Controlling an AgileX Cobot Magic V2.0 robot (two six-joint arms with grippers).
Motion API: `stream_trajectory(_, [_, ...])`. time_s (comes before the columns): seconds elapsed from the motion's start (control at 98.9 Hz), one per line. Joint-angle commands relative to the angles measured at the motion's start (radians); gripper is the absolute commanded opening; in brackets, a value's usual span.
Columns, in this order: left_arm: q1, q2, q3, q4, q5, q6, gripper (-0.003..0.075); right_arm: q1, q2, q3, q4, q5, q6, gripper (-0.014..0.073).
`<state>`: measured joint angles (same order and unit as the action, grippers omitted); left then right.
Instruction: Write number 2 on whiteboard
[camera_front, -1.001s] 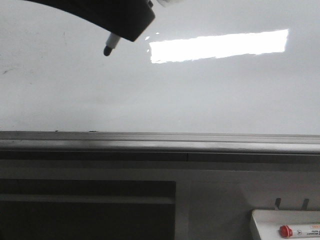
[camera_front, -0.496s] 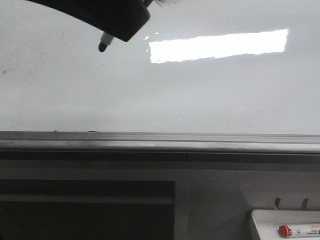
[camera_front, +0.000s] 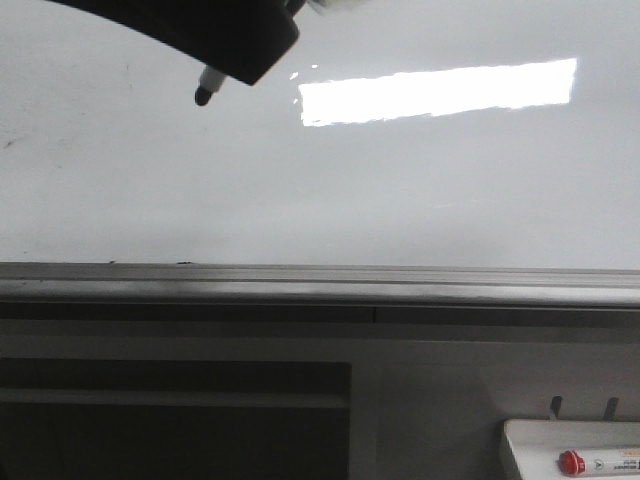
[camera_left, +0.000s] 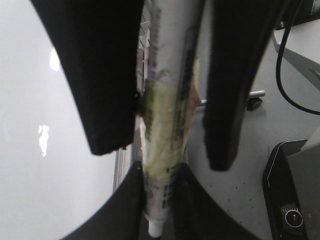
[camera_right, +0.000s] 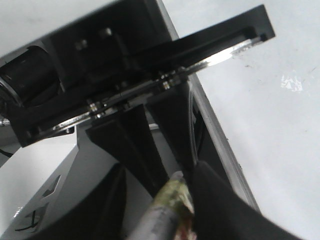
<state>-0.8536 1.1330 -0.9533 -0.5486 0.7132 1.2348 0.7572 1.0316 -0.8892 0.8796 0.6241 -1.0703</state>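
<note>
Your left claw (camera_left: 162, 155) is reaching in from the whiteboard's (camera_front: 400, 190) top left corner, fingers clamping the marker (camera_left: 167, 125), tip angling down-left. Your right claw (camera_right: 172, 175) is gripping a taped marker too.

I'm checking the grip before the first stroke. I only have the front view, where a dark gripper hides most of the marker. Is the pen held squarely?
Observer: In the left wrist view, the left gripper presses the white marker barrel from both sides.
Operator: Anything on the barrel?
Observer: A yellowish tape wrap goes round its middle.
Operator: Where's the right arm?
Observer: The right gripper has its black fingers either side of that marker. A sliver of gap shows beside one, so I cannot tell whether it grips.
</note>
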Motion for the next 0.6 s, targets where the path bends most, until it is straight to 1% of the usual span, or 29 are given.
stream_trajectory(0.0, [-0.006, -0.023, -0.035, -0.033, -0.049, -0.001, -0.0020, 0.001, 0.001, -0.032, 0.039, -0.023, -0.010, 0.0046])
stream_trajectory(0.051, [-0.006, -0.023, -0.035, -0.035, -0.049, -0.001, -0.0020, 0.001, 0.002, -0.032, 0.039, -0.008, -0.010, -0.0081])
stream_trajectory(0.101, [-0.006, -0.023, -0.035, -0.037, -0.055, -0.011, -0.0020, 0.001, 0.005, -0.032, 0.039, 0.004, -0.008, -0.0074])
stream_trajectory(0.152, [-0.006, -0.023, -0.035, -0.041, -0.077, -0.061, -0.0018, 0.001, 0.005, -0.032, 0.039, 0.018, -0.008, -0.0074])
stream_trajectory(0.202, [-0.006, -0.023, -0.035, -0.041, -0.088, -0.097, 0.0010, 0.001, 0.005, -0.032, 0.039, 0.024, -0.009, -0.0074])
stream_trajectory(0.253, [-0.006, -0.023, -0.035, -0.041, -0.091, -0.116, 0.0081, 0.001, 0.005, -0.032, 0.039, 0.024, -0.009, -0.0074])
stream_trajectory(0.293, [-0.006, -0.023, -0.035, -0.041, -0.093, -0.128, 0.0167, 0.001, 0.005, -0.034, 0.039, 0.022, -0.009, -0.0074])
stream_trajectory(0.303, [-0.006, -0.023, -0.035, -0.041, -0.093, -0.131, 0.0200, 0.001, 0.005, -0.034, 0.039, 0.018, -0.009, -0.0074])
stream_trajectory(0.324, [-0.006, -0.023, -0.035, -0.041, -0.093, -0.140, 0.0235, 0.001, 0.005, -0.034, 0.039, 0.009, -0.009, -0.0074])
stream_trajectory(0.374, [-0.006, -0.029, -0.035, -0.041, -0.099, -0.166, 0.0372, 0.001, 0.005, -0.038, 0.039, -0.019, -0.009, -0.0074])
stream_trajectory(0.445, [-0.004, -0.052, -0.035, -0.041, -0.106, -0.196, 0.0494, 0.001, 0.005, -0.053, 0.039, -0.071, -0.017, -0.0074])
stream_trajectory(0.475, [-0.002, -0.064, -0.035, -0.041, -0.106, -0.205, 0.0514, 0.001, 0.005, -0.063, 0.039, -0.096, -0.024, -0.0074])
stream_trajectory(0.506, [0.001, -0.079, -0.035, -0.037, -0.102, -0.220, 0.0514, 0.001, 0.005, -0.072, 0.039, -0.120, -0.028, -0.0074])
stream_trajectory(0.536, [0.009, -0.102, -0.035, -0.031, -0.099, -0.232, 0.0505, 0.001, 0.005, -0.081, 0.037, -0.154, -0.029, -0.0074])
stream_trajectory(0.587, [0.024, -0.142, -0.035, -0.010, -0.094, -0.254, 0.0467, 0.001, 0.005, -0.095, 0.035, -0.199, -0.031, -0.0074])
